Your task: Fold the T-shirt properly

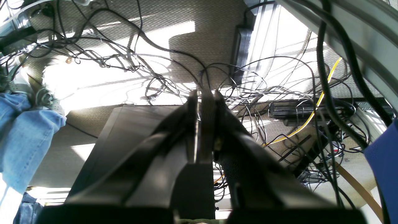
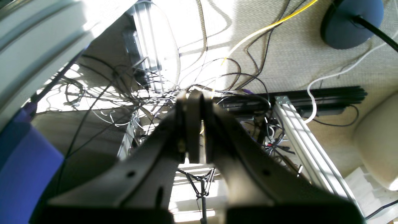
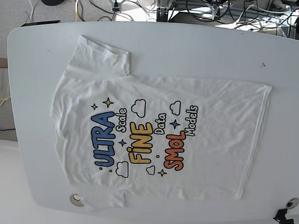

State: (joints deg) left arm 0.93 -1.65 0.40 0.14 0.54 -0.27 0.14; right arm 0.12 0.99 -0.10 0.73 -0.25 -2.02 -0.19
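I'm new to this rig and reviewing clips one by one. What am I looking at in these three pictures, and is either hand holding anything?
This is a two-armed robot meant to fold a shirt. The base view looks straight down on a white table, where the T-shirt lies spread flat, print side up, one sleeve towards the top edge and one at the bottom edge. The ends of both arms show at the top of that view. The other two pictures come from cameras on the wrists. The left wrist view shows the left hand, and the right wrist view the right hand. Both hands are shut and hold nothing. They are off the table, over carpet and tangled cables. Folding has not begun.
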